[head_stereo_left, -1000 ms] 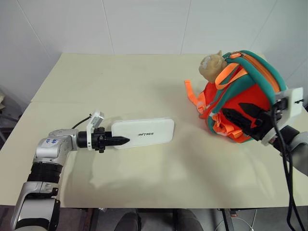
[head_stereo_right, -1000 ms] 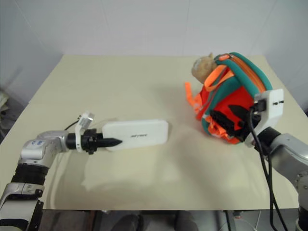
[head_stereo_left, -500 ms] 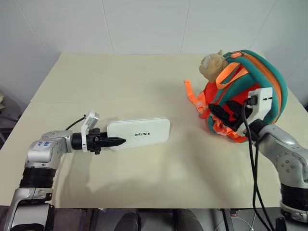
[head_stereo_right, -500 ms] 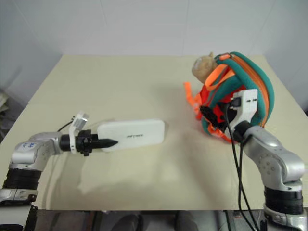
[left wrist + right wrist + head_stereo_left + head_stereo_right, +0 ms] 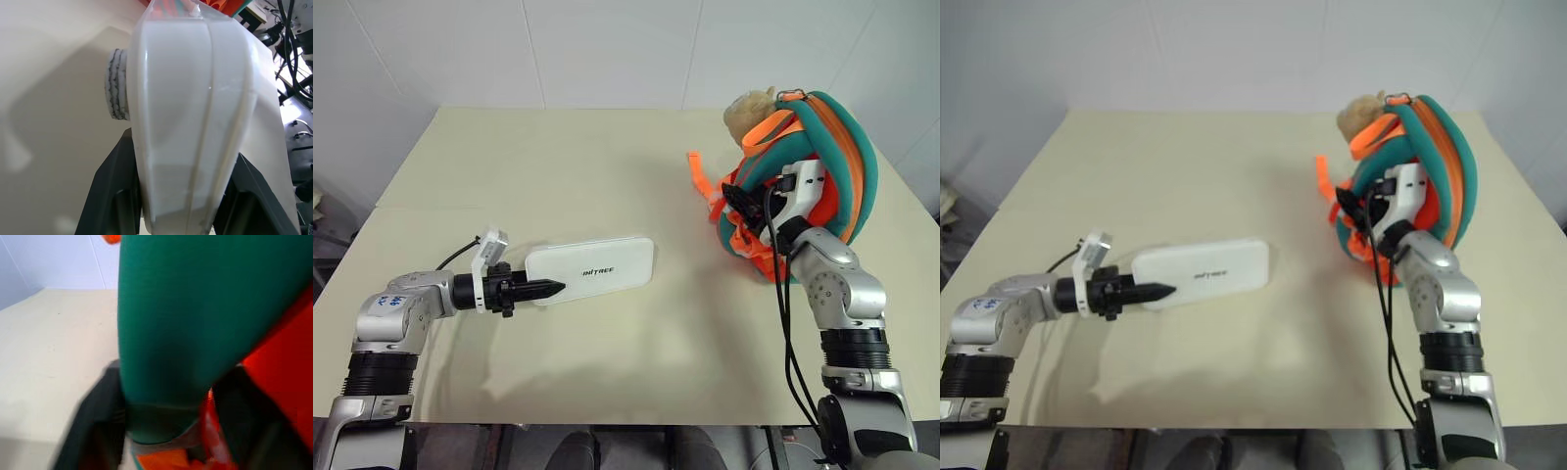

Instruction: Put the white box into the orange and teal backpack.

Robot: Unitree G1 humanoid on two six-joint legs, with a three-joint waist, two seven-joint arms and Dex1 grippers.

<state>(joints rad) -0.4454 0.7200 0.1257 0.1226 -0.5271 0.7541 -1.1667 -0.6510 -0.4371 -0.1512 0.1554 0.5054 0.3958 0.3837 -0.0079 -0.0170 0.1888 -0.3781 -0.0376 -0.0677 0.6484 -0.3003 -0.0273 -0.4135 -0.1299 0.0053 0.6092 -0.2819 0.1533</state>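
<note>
Outside the orange and teal backpack (image 5: 822, 166), left fingers (image 5: 543, 288) clamp the white box (image 5: 592, 270); right fingers (image 5: 161, 382) clasp its teal trim.

I see the white box (image 5: 591, 271) as smooth, faintly glossy plastic, the orange and teal backpack (image 5: 818, 176) as soft matt cloth with a plush charm (image 5: 749, 110), and the desk (image 5: 558, 176) as matt, smooth cream laminate.
</note>
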